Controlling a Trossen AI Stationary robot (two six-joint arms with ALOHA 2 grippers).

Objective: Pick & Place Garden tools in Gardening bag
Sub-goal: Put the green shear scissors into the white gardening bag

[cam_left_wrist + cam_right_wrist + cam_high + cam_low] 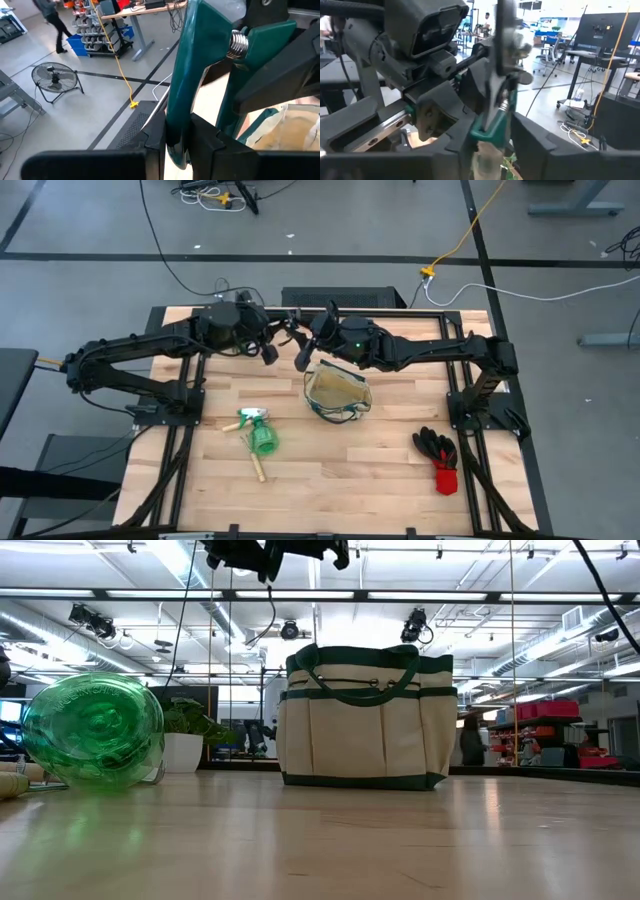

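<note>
the pruning shears (pixel 187 85) are pinched by the left gripper (pixel 182 142) and right gripper (pixel 490 137), above the gardening bag (pixel 337 392).

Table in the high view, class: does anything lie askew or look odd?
The rounded bright green item lies tipped on its side across the wooden-handled rake left of the cream fabric bag with green trim. Odder: both hands, left hand and right hand, meet on the green-handled pruning shears above the bag.
</note>
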